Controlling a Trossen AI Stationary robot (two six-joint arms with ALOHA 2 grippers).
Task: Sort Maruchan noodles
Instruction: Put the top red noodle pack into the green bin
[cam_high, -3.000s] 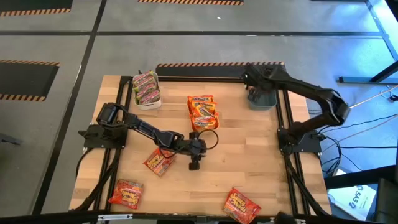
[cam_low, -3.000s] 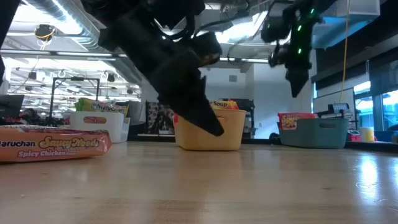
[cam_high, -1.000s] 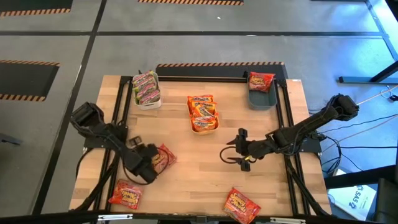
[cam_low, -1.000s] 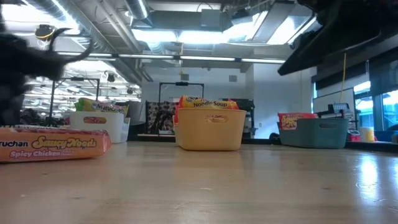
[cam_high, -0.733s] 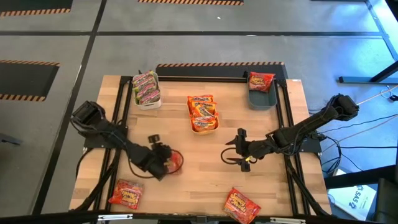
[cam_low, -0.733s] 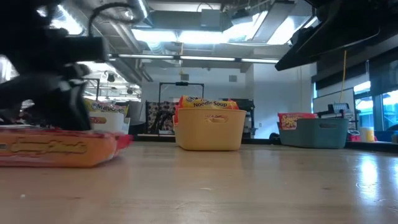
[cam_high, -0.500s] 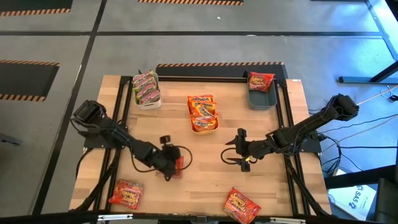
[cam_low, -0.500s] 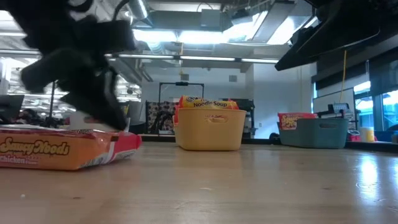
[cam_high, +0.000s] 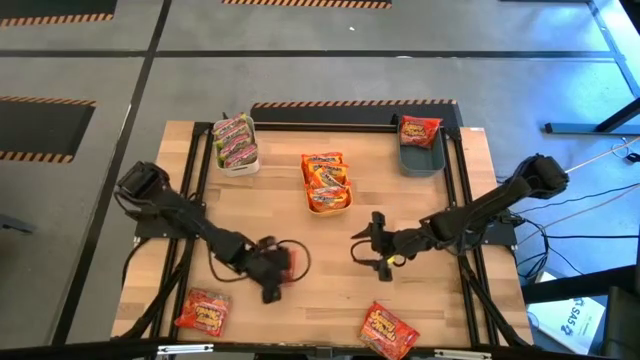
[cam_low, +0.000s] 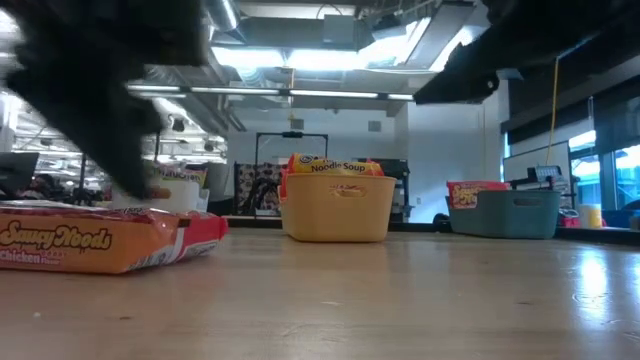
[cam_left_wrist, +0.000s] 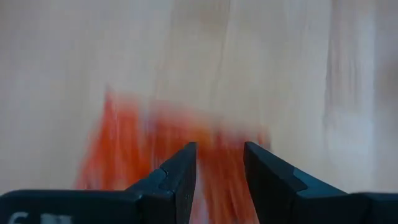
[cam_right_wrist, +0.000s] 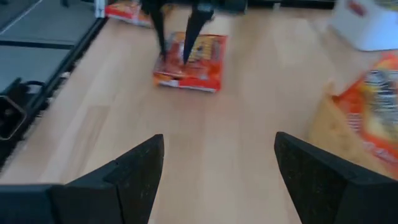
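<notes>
A red Maruchan packet (cam_high: 286, 262) lies flat on the table, left of its middle, and also shows in the low view (cam_low: 100, 245) and the right wrist view (cam_right_wrist: 194, 67). My left gripper (cam_high: 270, 266) stands over it pointing down. It is open by a narrow gap, with the blurred packet (cam_left_wrist: 155, 143) below and between its fingers (cam_left_wrist: 219, 171). My right gripper (cam_high: 362, 252) hovers wide open (cam_right_wrist: 217, 177) near the table's middle, facing the packet and touching nothing. Two more red packets lie near the front edge (cam_high: 205, 310) (cam_high: 388, 330). My left gripper comes at the red packet from above, its two fingertips (cam_right_wrist: 164, 48) set a little apart above the packet's top face (cam_right_wrist: 177, 62). The packet lies flat on the table.
At the far side stand a white bin (cam_high: 237, 160) with green-pink packets, a yellow bin (cam_high: 327, 207) with orange packets and a blue bin (cam_high: 420, 162) with a red packet. A dark metal frame (cam_high: 460, 180) runs along the table's sides. Bare wood lies between the two grippers.
My left gripper has swept from the table's left side toward its middle. The red packet has slid along the table with it, a short way to the right, and stays flat. My right gripper has moved far from the blue bin, toward the front and a little left.
</notes>
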